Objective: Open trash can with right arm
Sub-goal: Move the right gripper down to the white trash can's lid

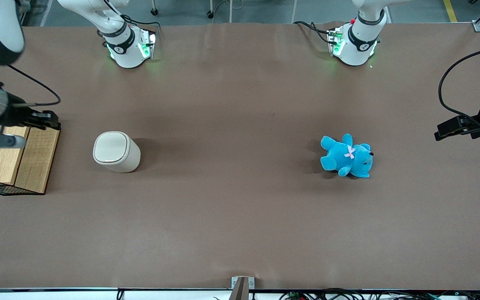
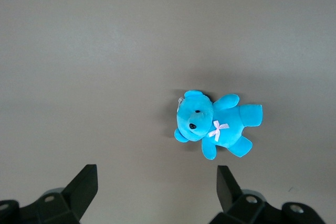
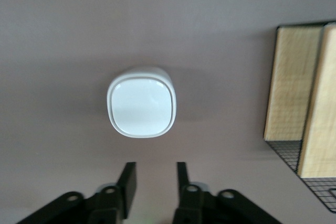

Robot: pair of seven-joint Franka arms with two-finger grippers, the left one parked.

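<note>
The trash can point(image 1: 116, 151) is a small cream-white bin standing upright on the brown table, its flip lid shut. It also shows in the right wrist view point(image 3: 142, 108), lid flat and closed. My right arm's gripper point(image 1: 48, 121) hangs above the table at the working arm's end, over the edge of the wooden box, beside the can and well apart from it. In the right wrist view the gripper point(image 3: 155, 165) has its two black fingers parted by a narrow gap with nothing between them, and the can lies ahead of them.
A wooden box in a black wire basket point(image 1: 15, 160) stands at the working arm's end, beside the can; it also shows in the right wrist view point(image 3: 299, 108). A blue teddy point(image 1: 346, 156) lies toward the parked arm's end. Two arm bases point(image 1: 129, 46) stand farthest from the camera.
</note>
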